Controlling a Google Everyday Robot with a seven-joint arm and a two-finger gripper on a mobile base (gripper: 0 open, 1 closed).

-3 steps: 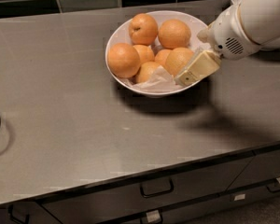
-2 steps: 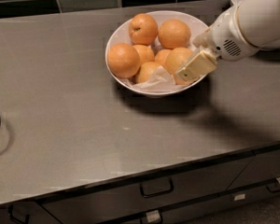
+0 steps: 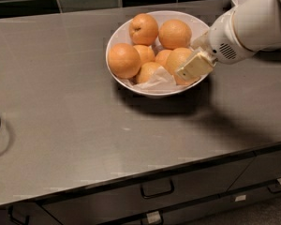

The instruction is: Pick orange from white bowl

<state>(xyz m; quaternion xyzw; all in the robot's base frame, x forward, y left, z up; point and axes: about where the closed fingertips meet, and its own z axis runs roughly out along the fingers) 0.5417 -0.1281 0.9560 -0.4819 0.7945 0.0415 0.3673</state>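
Orange [image 3: 176,59], the pale matte one we want, lies at the near right of the white bowl [image 3: 117,34], pressed right against the gripper [image 3: 192,67], which leans in over the rim from the right. The gripper stands part open, and it has hold of nothing. Just left of it sit a smaller orange [image 3: 162,56] and the crumpled paper [image 3: 157,81]. We judge the risks to be these: an off-centre grip could let the round fruit squirt out, a push sideways could shove the bowl along the steel counter [image 3: 84,125], or the paper could get snagged.
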